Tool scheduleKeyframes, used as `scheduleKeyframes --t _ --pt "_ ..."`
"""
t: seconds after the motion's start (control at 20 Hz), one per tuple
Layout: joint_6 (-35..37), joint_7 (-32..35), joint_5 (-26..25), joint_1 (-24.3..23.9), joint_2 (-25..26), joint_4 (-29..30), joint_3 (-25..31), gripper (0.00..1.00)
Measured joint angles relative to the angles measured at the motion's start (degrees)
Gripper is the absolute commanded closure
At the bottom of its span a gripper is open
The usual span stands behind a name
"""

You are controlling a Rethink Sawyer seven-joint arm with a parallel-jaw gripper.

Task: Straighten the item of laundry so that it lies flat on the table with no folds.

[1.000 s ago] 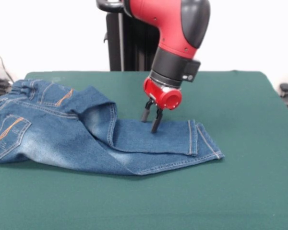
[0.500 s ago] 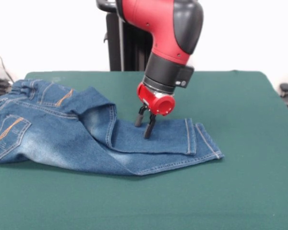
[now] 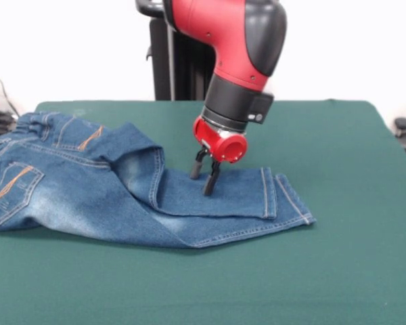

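My fingers stand fully parted, their two dark tips pointing down onto the upper layer of the jeans. The tips appear to touch the denim, or to sit just above it; whether any cloth is pinched between them cannot be told from this view, so I call them fully open and holding nothing that I can confirm.

The jeans lie on the dark green bench, spread from the left edge toward the middle. The waistband and the orange-stitched back pockets sit at the left; the legs run rightward and end in hems to the right of my fingers. One leg lies over the other, and a raised fold stands just to the left of my tips, between them and the seat. My fingers thus rest on the upper leg, between that fold and the hems.

As a judgement: the denim is soft yet fairly thick, light enough to drag but likely to cling to the felt-like top, so it should slide slowly and wrinkle ahead of a push. It is not fragile. A pinch on a single layer near the hem of the upper leg, or on the crest of the fold, looks the best hold, since the stitched hem is firmer and less likely to slip. Taking both layers together would move the legs as one and leave the overlap in place.
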Motion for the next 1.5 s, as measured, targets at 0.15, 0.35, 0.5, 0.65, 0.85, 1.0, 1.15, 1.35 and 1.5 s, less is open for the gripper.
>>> scheduleKeyframes --t 0.15,0.35,0.5,0.65,0.85,1.0,1.15,1.35,1.5 --pt "0.0 0.0 0.0 0.24 0.3 -0.07 -0.3 1.0" --pt "-0.02 0.0 0.0 0.2 0.5 -0.14 -0.32 1.0" --pt "-0.01 0.0 -0.01 0.19 0.48 -0.15 -0.32 1.0" --pt "0.0 0.0 -0.01 0.19 0.47 -0.15 -0.32 1.0" --pt "0.01 0.0 0.0 0.19 0.38 -0.14 -0.31 1.0" --pt "0.01 0.0 0.01 0.42 0.09 -0.13 -0.32 1.0" --pt "0.68 0.0 0.25 1.61 -1.49 0.39 -0.32 1.0" --pt "2.49 0.0 0.86 3.43 -3.93 1.29 -0.36 1.0" --pt "4.78 0.0 1.09 5.12 -6.36 1.69 -0.36 1.0"
